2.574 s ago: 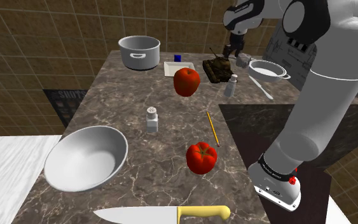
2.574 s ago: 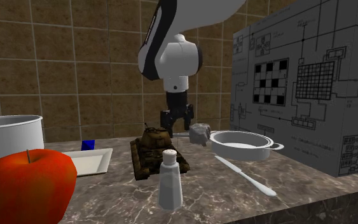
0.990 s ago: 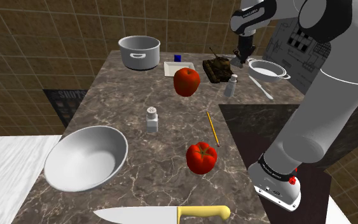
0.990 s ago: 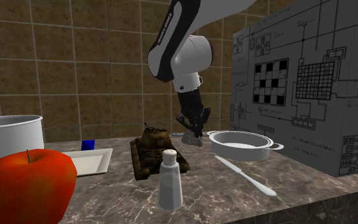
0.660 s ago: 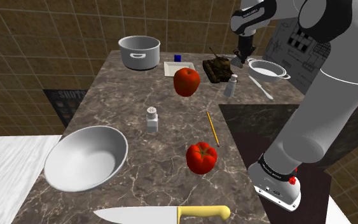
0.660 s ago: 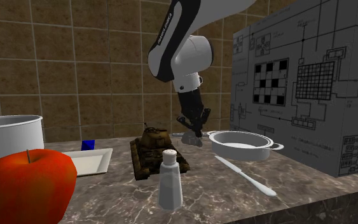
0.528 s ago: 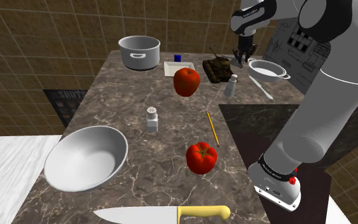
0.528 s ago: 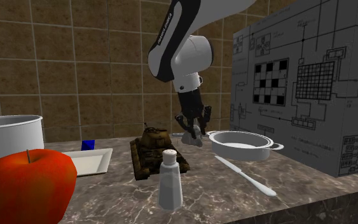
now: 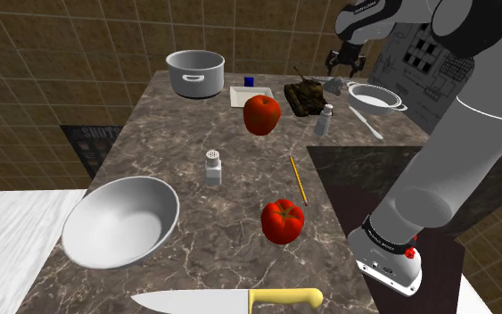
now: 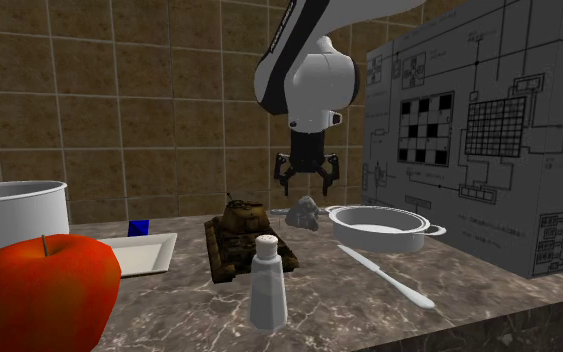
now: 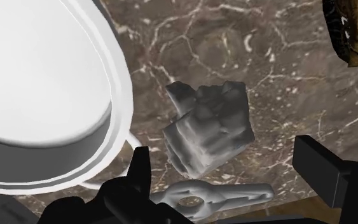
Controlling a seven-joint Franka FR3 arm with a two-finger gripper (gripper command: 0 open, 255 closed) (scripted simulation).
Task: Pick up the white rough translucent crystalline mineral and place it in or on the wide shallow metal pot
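Gripper (image 10: 306, 188), fingers apart, hangs above the mineral (image 10: 306, 212) on the worktop (image 10: 334, 292). The wrist view reveals a bare gap between mineral and pot (image 11: 123, 89).

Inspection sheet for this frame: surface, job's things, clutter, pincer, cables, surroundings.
Surface: dark marbled counter, crowded.
Job's things: rough grey-white mineral lies on the counter beside the shallow pot, outside it; the pot holds nothing.
Clutter: toy tank, shaker, apple, tomato, bowl, yellow-handled knife, pencil, tall pot, white tray.
Pincer: open, hovering above the mineral, holding nothing.
Cables: nothing seen.
Surroundings: brown tiled walls; diagram-printed box behind the shallow pot.
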